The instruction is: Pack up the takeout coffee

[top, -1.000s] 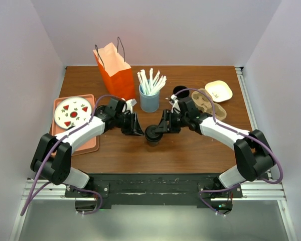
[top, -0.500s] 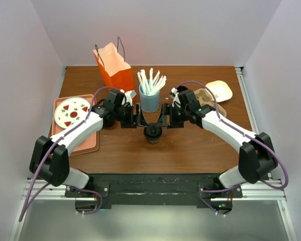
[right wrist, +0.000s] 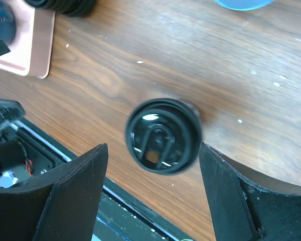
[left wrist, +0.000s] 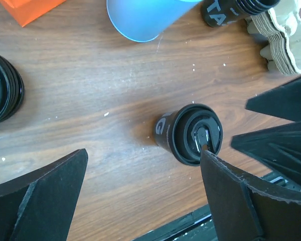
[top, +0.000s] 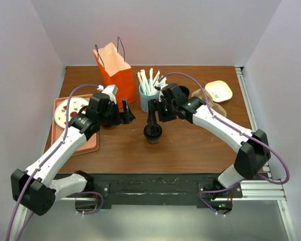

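Hovering wide-open, empty, left gripper to the left of the takeout coffee [top: 152,132], right gripper [top: 152,110] over it. Cup stands lidded on table [top: 200,145]. Likely pre-grasp; next needs a side pinch, then lift to orange bag [top: 116,75].

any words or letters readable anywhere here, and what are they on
"G": one white letter on the side of the takeout coffee, seen in the left wrist view; more print may be hidden round the cup.
"TA": white letters on the black cup, cut off by the picture's top edge.
No other text can be read in any view.
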Motion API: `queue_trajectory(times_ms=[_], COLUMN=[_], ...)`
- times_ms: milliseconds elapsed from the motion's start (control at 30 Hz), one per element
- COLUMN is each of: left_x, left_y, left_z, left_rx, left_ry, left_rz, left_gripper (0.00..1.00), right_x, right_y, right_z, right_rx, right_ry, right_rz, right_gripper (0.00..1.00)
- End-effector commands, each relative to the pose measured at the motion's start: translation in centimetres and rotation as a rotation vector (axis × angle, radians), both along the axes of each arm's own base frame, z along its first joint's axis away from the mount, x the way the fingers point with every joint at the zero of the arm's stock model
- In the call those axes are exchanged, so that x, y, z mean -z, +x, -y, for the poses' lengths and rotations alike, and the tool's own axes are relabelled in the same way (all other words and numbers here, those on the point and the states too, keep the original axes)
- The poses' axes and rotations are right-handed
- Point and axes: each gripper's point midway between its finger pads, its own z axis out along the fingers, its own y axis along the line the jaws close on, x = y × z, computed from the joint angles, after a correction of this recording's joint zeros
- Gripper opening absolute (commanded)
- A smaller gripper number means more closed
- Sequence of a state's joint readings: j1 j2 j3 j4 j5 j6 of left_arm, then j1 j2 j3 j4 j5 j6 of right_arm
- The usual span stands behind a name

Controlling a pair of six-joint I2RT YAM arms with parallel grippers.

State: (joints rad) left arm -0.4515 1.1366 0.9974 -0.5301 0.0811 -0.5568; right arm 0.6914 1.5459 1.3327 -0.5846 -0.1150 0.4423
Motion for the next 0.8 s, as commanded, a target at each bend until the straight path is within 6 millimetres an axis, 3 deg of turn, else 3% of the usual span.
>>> queue_trajectory(times_ms=[0,100,133,233,533,767], left_x=[2.3,3.2,4.5,5.3,8.6,9.8], left_y=[-0.8,-1.5,-2.3,-2.3,-3.4,-3.5], left_z=[0.7,3.6,4.3,5.5,6.9,7.0], left_rx=[0.035,0.135,0.169,0.206,0.237,0.228], left_ry=[-0.039,-0.179,-0.206,-0.259,-0.323,-0.312], left_rz=[-0.039,-0.076,-0.127,-0.162,-0.266,-0.296], left_gripper=[0.95,0.86,0.84,0.79,0.70,0.65], right_x=[0.3,1.0,1.5,2.4,4.6,6.4], right_y=[0.5,0.5,0.7,0.6,-0.2,-0.8], right_z=[0.2,0.2,0.1,0.6,0.3,0.8], right_rx=[-0.014,-0.041,-0.053,-0.061,-0.082,-0.078], right_ry=[-0.091,-0.123,-0.142,-0.183,-0.172,-0.194], right_rz=[0.035,0.029,0.024,0.006,-0.041,-0.068], right_gripper=[0.78,0.79,0.79,0.77,0.66,0.60])
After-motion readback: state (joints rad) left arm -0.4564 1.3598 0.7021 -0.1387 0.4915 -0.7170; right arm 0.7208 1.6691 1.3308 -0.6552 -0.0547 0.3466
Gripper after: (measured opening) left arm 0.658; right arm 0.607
